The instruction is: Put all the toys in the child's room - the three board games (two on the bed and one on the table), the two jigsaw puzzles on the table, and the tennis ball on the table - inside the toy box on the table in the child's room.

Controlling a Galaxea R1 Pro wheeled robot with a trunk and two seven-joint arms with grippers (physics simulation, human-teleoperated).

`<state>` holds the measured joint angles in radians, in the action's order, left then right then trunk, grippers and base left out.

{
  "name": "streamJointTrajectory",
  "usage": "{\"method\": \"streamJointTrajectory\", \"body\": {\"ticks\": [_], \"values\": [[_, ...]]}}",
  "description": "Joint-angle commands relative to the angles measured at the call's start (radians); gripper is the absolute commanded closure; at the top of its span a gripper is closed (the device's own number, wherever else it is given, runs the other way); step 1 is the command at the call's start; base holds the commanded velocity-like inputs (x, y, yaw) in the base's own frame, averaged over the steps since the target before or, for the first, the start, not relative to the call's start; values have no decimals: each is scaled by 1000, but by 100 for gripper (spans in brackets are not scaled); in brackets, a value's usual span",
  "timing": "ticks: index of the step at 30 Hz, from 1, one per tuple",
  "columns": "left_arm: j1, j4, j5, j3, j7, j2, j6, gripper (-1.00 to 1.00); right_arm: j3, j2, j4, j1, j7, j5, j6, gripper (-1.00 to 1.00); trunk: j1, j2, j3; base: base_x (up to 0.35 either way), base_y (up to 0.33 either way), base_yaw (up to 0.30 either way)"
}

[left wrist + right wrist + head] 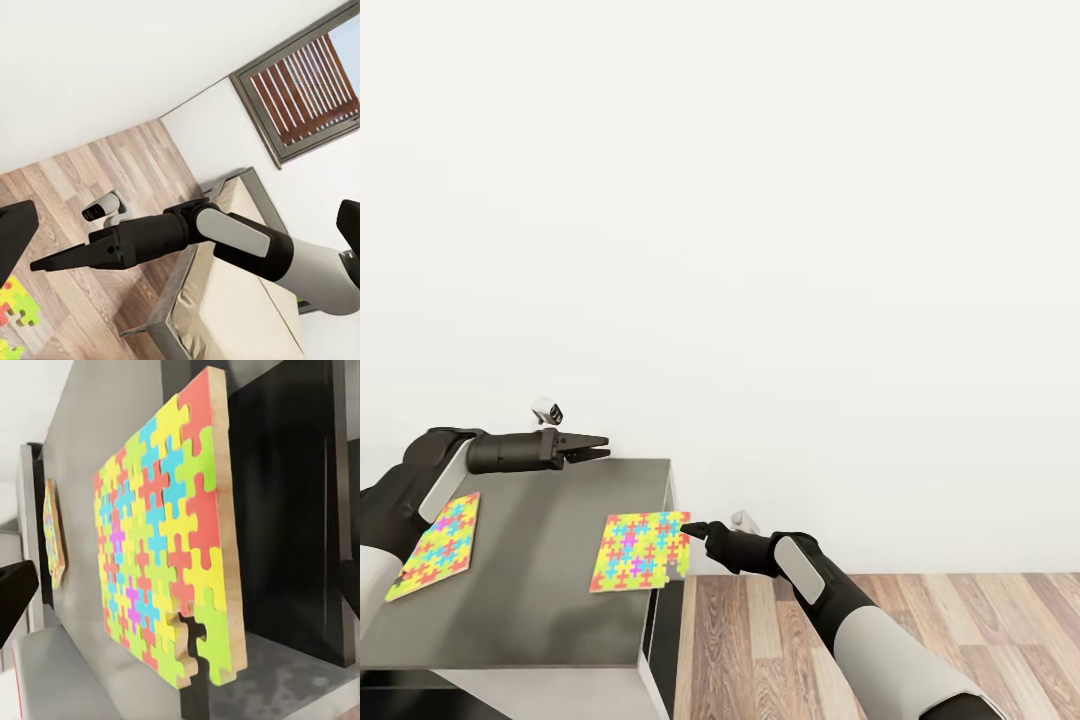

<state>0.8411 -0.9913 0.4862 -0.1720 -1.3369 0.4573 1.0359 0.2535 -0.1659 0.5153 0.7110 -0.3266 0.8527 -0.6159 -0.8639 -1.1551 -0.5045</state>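
Two puzzles are lying flat on the grey table: the near puzzle is sitting at the table's right edge with its right side hanging slightly over, and the far puzzle is resting near the left edge, partly hidden by the left arm. The two are lying well apart, with bare tabletop between them. In the right wrist view the near puzzle is showing a wooden backing under yellow, pink, orange, green and blue pieces, with one piece missing near a corner, and the far puzzle is appearing as a thin strip beyond it. The right gripper is reaching toward the overhanging edge of the near puzzle, its tips just beside or touching that edge; whether its fingers are apart or together I cannot tell. The left gripper is hovering over the back edge of the table, fingers spread slightly, holding nothing. One bed with a beige mattress and grey frame is showing in the left wrist view, on the wood floor under one shuttered window. A white wall is standing behind the table.
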Motion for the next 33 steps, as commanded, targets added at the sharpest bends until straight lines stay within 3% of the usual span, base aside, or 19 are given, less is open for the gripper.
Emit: {"method": "streamJointTrajectory", "body": {"ticks": [1,7,11,33], "values": [[1,0,3,-3,-2,1,9,-100,1,0,0,1,-2,0,-2,-100,-4,-8,-4,0,0,0],[1,0,4,-2,-2,1,9,-100,1,0,0,1,-2,0,-2,-100,-27,-50,-23,0,0,0],[1,0,4,-1,-2,1,9,-100,1,0,0,1,-2,0,-2,-100,-27,-50,-23,0,0,0],[1,0,4,-1,-2,1,9,-100,1,0,0,1,-2,-4,-1,-100,-111,-204,-92,0,0,0]]}}
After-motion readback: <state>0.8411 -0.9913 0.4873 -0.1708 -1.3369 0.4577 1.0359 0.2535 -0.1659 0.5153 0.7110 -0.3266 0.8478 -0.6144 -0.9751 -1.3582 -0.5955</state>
